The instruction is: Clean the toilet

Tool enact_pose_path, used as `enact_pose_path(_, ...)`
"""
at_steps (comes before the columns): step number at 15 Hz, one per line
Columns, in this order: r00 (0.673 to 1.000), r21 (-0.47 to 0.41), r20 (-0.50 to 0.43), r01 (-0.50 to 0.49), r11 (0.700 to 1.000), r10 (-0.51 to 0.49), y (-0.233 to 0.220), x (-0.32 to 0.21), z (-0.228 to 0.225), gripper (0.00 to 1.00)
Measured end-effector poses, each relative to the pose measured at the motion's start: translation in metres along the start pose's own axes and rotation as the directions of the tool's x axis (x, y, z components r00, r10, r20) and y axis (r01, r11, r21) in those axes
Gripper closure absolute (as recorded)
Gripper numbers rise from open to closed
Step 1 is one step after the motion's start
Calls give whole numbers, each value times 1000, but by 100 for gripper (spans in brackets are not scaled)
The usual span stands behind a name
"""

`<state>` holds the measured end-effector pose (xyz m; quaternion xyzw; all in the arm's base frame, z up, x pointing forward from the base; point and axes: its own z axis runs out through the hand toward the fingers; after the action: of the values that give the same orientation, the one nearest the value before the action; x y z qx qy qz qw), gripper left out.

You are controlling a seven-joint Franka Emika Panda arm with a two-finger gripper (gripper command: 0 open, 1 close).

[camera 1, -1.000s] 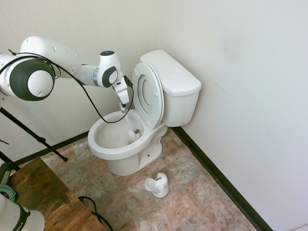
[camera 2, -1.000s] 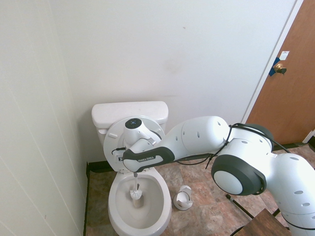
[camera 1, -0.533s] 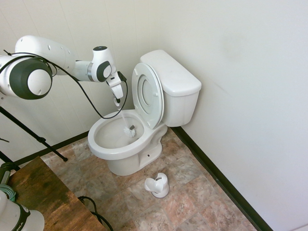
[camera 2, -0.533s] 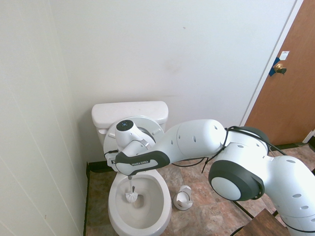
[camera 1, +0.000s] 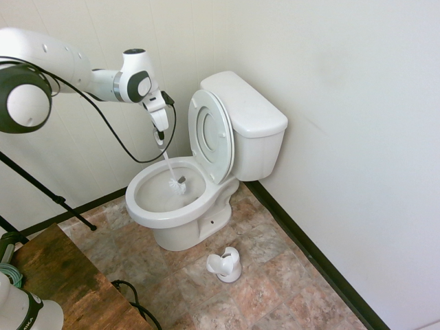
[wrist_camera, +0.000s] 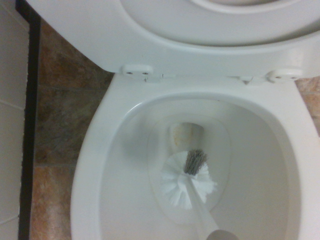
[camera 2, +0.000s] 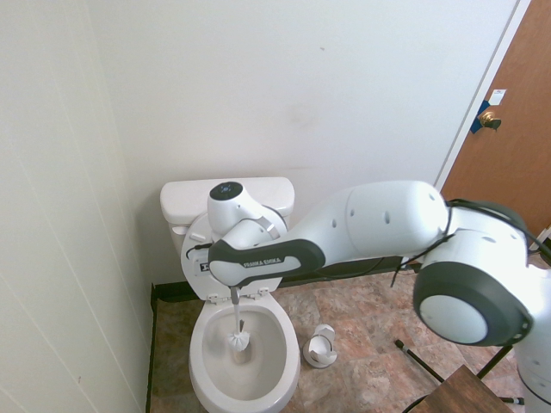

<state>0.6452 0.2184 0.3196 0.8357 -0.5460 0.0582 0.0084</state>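
Note:
The white toilet [camera 1: 251, 117] stands in the corner with its ring seat [camera 1: 210, 134] and lid raised against the tank. My gripper [camera 1: 160, 136] hangs above the bowl's wall side, shut on the thin handle of a white toilet brush [camera 1: 177, 183]. The handle slants down into the bowl. In the second exterior view the gripper [camera 2: 234, 295] sits over the bowl [camera 2: 202, 361] with the brush head [camera 2: 238, 341] low inside. The wrist view shows the bristle head [wrist_camera: 187, 182] over the drain, inside the bowl's rim [wrist_camera: 95, 160].
A small white brush holder [camera 1: 225, 265] lies on the tiled floor in front of the toilet. Walls close in behind and beside the toilet. A brown wooden surface [camera 1: 62, 275] is at the lower left, and a brown door [camera 2: 508, 146] stands to the right.
My gripper has risen and moved away from the raised seat toward the side wall. The brush head has swept across the inside of the bowl with it.

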Motion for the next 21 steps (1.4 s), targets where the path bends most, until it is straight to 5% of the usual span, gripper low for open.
enact_pose_path(4,1000,16,-7,-13,1000,14,52,40,-86,100)
enact_pose_path(9,998,29,-22,-59,998,60,110,102,-133,100)
enact_pose_path(21,989,-47,-40,-142,989,140,177,234,-45,100)
